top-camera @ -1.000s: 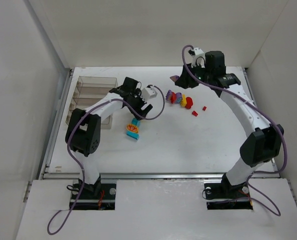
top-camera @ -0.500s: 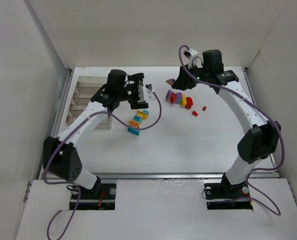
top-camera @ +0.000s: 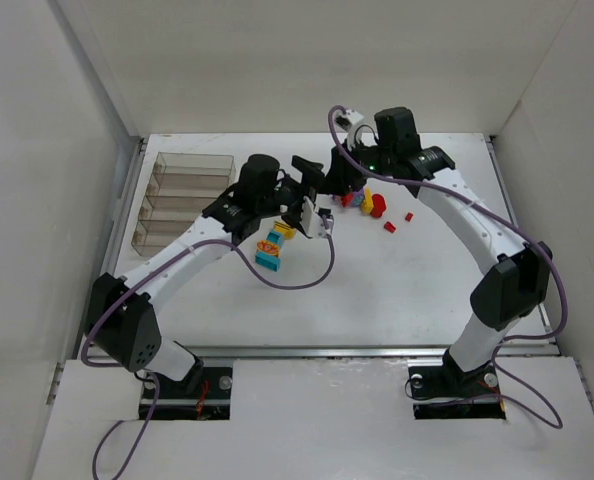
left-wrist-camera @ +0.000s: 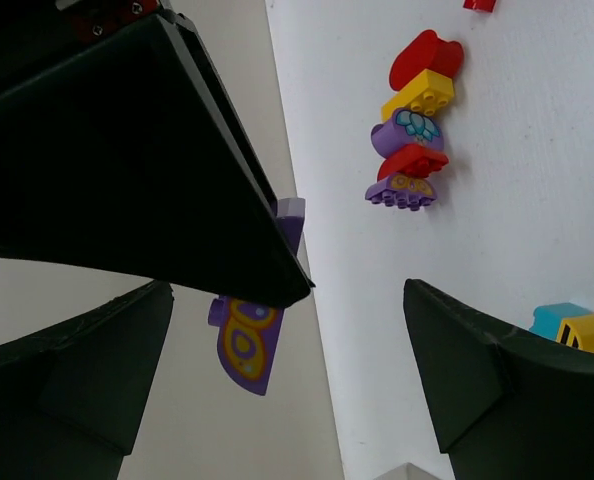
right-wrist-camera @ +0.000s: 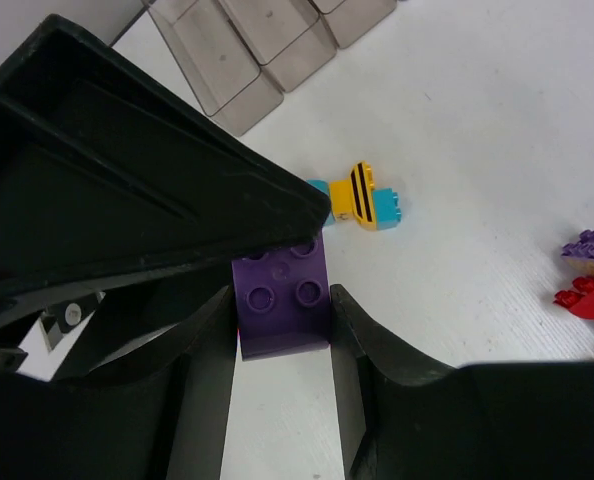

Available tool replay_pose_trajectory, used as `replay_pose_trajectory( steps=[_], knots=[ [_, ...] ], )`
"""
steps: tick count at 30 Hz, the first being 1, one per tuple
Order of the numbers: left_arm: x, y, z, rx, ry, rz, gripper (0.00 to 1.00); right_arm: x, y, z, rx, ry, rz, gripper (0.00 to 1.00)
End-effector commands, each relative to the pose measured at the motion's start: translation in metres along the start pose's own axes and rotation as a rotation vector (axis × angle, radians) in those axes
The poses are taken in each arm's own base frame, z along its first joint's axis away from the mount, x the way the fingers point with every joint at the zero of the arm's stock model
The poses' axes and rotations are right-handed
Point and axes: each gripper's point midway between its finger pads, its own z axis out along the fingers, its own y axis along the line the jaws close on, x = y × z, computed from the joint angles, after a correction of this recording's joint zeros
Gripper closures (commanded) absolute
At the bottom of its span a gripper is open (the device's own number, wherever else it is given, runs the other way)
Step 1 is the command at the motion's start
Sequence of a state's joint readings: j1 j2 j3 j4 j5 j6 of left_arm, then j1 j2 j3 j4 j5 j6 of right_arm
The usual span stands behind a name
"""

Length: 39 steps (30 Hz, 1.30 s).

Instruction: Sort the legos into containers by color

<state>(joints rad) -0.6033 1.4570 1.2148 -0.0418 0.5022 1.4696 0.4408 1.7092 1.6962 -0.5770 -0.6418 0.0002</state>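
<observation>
Nearest me, the yellow-and-cyan cluster (top-camera: 274,245) lies on the white table (top-camera: 397,290), a black-striped yellow brick on cyan. Just beyond it my left gripper (top-camera: 315,196) hangs with its jaws spread wide and a purple brick between them. Off to its right two tiny red bricks (top-camera: 389,227) sit loose, and the multicoloured cluster (top-camera: 363,200) of red, yellow and purple lies just past them. My right gripper (right-wrist-camera: 282,318) pinches that purple brick (right-wrist-camera: 282,298), studs showing, right between the left jaws. The smoky four-slot tray (top-camera: 192,158) sits far left, well apart. Since a second ago my left arm has swung out from the tray and widened its jaws, and the right has carried the purple brick leftward to meet it
</observation>
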Motion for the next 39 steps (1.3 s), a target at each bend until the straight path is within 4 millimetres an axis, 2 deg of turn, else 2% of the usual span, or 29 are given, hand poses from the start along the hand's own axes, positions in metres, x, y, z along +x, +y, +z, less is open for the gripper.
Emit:
replay_pose_trajectory(
  steps=[1, 2, 3, 6, 7, 11, 14, 15, 16, 18, 19, 21, 22, 23, 24, 26, 28, 29, 30, 31, 34, 35, 36, 37, 38, 39],
  knots=[
    [-0.003, 0.023, -0.004, -0.086, 0.026, 0.068, 0.01, -0.014, 0.017, -0.003, -0.05, -0.035, -0.037, 1.0],
    [-0.003, 0.023, -0.004, -0.086, 0.026, 0.068, 0.05, -0.013, 0.02, -0.001, -0.05, -0.032, -0.042, 1.0],
    [-0.003, 0.022, -0.004, -0.087, 0.025, 0.056, 0.19, -0.013, 0.02, -0.001, -0.05, -0.032, -0.042, 1.0],
    [-0.006, 0.027, -0.008, -0.094, 0.024, 0.048, 0.42, -0.012, 0.026, 0.001, -0.069, -0.028, -0.046, 1.0],
    [-0.009, 0.029, -0.011, -0.1, 0.014, 0.062, 0.56, -0.012, 0.028, 0.0, -0.082, -0.028, -0.046, 1.0],
    [-0.009, 0.023, -0.012, -0.081, 0.017, 0.062, 0.81, -0.015, 0.028, -0.001, -0.082, -0.035, -0.061, 1.0],
    [-0.009, 0.02, -0.012, -0.071, 0.019, 0.057, 0.91, -0.013, 0.032, -0.001, -0.101, -0.027, -0.056, 1.0],
    [-0.009, 0.02, -0.012, -0.071, 0.019, 0.057, 1.0, -0.011, 0.03, 0.002, -0.101, -0.02, -0.05, 1.0],
    [-0.008, 0.02, -0.012, -0.071, 0.018, 0.047, 1.0, -0.013, 0.031, 0.0, -0.101, -0.021, -0.051, 0.98],
    [-0.008, 0.02, -0.012, -0.071, 0.018, 0.036, 1.0, -0.014, 0.03, -0.001, -0.091, -0.02, -0.05, 0.79],
    [-0.008, 0.019, -0.012, -0.071, 0.018, 0.021, 1.0, -0.014, 0.03, -0.001, -0.091, -0.021, -0.059, 0.58],
    [-0.007, 0.02, -0.014, -0.075, 0.032, -0.009, 1.0, -0.013, 0.017, -0.001, -0.016, -0.016, -0.053, 0.34],
    [-0.003, 0.017, -0.014, -0.068, 0.051, -0.037, 1.0, -0.014, 0.01, -0.001, 0.026, -0.017, -0.039, 0.12],
    [0.0, 0.016, -0.015, -0.074, 0.069, -0.068, 1.0, -0.011, 0.001, 0.002, 0.072, -0.011, 0.001, 0.01],
    [0.007, 0.008, -0.014, -0.061, 0.081, -0.149, 1.0, -0.008, -0.021, 0.0, 0.164, -0.005, 0.042, 0.0],
    [0.025, 0.006, -0.022, -0.074, 0.117, -0.243, 1.0, -0.003, -0.039, -0.002, 0.218, -0.006, 0.132, 0.0],
    [0.044, -0.009, -0.027, -0.051, 0.161, -0.344, 1.0, -0.016, -0.057, -0.013, 0.257, -0.09, 0.174, 0.0],
    [0.05, -0.018, -0.028, -0.037, 0.178, -0.378, 1.0, -0.013, -0.063, -0.014, 0.266, -0.11, 0.203, 0.0],
    [0.057, -0.028, -0.029, -0.026, 0.194, -0.41, 1.0, -0.03, -0.063, -0.021, 0.265, -0.185, 0.209, 0.0],
    [0.064, -0.032, -0.033, -0.03, 0.217, -0.438, 1.0, -0.035, -0.067, -0.024, 0.269, -0.208, 0.214, 0.0],
    [0.093, -0.03, -0.044, -0.106, 0.271, -0.596, 1.0, -0.046, -0.077, -0.027, 0.282, -0.237, 0.232, 0.0],
    [0.116, -0.03, -0.05, -0.136, 0.309, -0.667, 1.0, -0.048, -0.087, -0.029, 0.311, -0.246, 0.237, 0.0],
    [0.129, -0.028, -0.053, -0.162, 0.33, -0.739, 1.0, -0.057, -0.087, -0.03, 0.309, -0.261, 0.227, 0.0],
    [0.14, -0.011, -0.059, -0.229, 0.334, -0.842, 1.0, -0.052, -0.1, -0.025, 0.33, -0.244, 0.246, 0.0],
    [0.162, -0.02, -0.056, -0.228, 0.369, -0.921, 1.0, -0.054, -0.104, -0.021, 0.33, -0.244, 0.246, 0.0],
    [0.189, -0.018, -0.069, -0.27, 0.411, -0.985, 1.0, -0.061, -0.107, -0.024, 0.327, -0.25, 0.247, 0.0]
  ],
)
